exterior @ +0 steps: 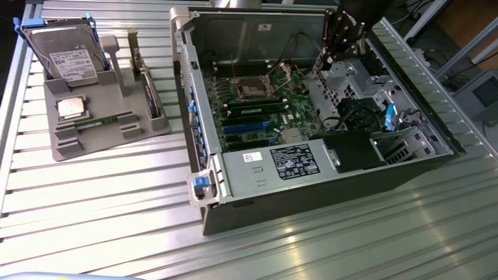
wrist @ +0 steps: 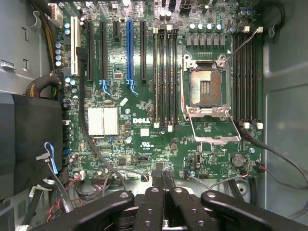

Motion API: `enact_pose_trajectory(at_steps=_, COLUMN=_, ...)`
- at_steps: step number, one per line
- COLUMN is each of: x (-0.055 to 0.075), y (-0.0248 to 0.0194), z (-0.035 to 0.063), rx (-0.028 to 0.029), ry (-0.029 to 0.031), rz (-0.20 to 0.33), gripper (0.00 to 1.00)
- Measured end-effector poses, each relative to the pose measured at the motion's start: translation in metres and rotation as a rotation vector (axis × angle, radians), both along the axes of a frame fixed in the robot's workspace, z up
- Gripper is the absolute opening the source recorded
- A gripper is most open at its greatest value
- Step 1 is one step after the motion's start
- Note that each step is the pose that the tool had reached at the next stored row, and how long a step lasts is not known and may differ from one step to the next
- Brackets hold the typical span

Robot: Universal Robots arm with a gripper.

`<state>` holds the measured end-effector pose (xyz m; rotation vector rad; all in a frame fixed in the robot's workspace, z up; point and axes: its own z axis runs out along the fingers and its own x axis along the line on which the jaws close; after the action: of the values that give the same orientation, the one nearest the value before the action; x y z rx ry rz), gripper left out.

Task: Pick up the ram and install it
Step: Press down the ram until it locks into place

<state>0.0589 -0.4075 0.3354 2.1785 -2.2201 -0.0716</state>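
One ram (exterior: pixel 99 121), a slim green stick, stands on its long edge in the grey holder (exterior: pixel 109 137) at the exterior view's left, just below the square silver CPU (exterior: pixel 70 107). A second green stick (exterior: pixel 258 109) stands in a slot on the motherboard (exterior: pixel 265 125) inside the open computer case (exterior: pixel 311 192). My gripper (exterior: pixel 328 59) hangs over the far right part of the case, well away from the holder. In the wrist view my gripper (wrist: pixel 163 185) is shut with nothing between its fingers, looking straight down at the memory slots (wrist: pixel 164 77) and the empty CPU socket (wrist: pixel 206 86).
A silver hard drive (exterior: pixel 66 55) with a white label stands upright at the back of the holder. Case walls, a silver power supply (exterior: pixel 295 163), drive cage (exterior: pixel 397 140) and loose cables (wrist: pixel 279 154) crowd the inside. Everything rests on a ribbed metal table (exterior: pixel 116 198).
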Motion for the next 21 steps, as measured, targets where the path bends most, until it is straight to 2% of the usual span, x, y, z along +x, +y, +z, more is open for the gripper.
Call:
enact_pose_trajectory(at_steps=2, x=0.0, y=0.0, z=0.0, rx=-0.0014, ry=0.0001, rz=-0.027, gripper=0.11)
enact_pose_trajectory(at_steps=5, x=0.0, y=-0.0001, z=-0.0003, rx=-0.0052, ry=0.0, rz=-0.114, gripper=0.11)
enact_pose_trajectory(at_steps=11, x=0.0, y=-0.0001, z=-0.0003, rx=-0.0105, ry=-0.0001, rz=-0.228, gripper=0.11)
enact_pose_trajectory(at_steps=21, x=0.0, y=0.0, z=-0.0004, rx=-0.0139, ry=0.0, rz=-0.317, gripper=0.11)
